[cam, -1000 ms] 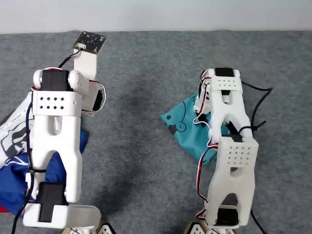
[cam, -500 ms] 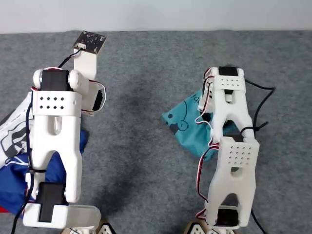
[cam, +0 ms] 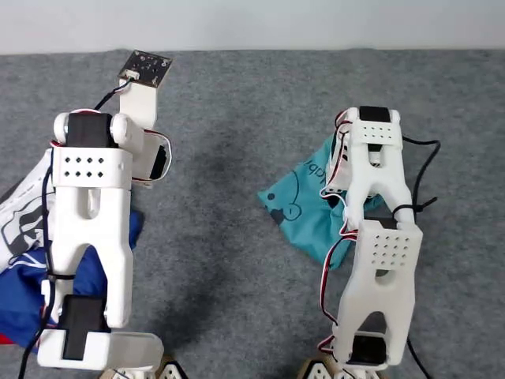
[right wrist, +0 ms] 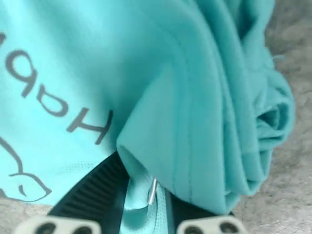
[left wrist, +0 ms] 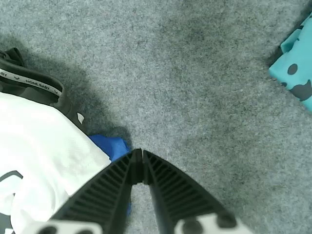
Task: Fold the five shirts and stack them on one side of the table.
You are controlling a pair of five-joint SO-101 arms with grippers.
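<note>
A teal shirt (cam: 304, 201) with dark print lies crumpled on the grey table (cam: 237, 118), partly under the right arm (cam: 379, 237). In the right wrist view my right gripper (right wrist: 142, 181) is shut on a fold of the teal shirt (right wrist: 161, 97), and the cloth covers its fingertips. A heap of shirts lies at the table's left edge under the left arm (cam: 87, 221): a white one (left wrist: 39, 141), a blue one (left wrist: 111, 145) and a dark one (left wrist: 24, 80). My left gripper (left wrist: 140, 155) is shut on nothing, well above the carpet beside the blue shirt's edge.
Bare grey carpet spans the middle between the two arms and the far side of the table. A pale wall (cam: 252, 24) borders the far edge. A corner of the teal shirt (left wrist: 297, 73) lies far from the left gripper.
The right arm has shifted slightly to the right and away, pulling the teal fold with it so more of the print shows. The left arm has not moved.
</note>
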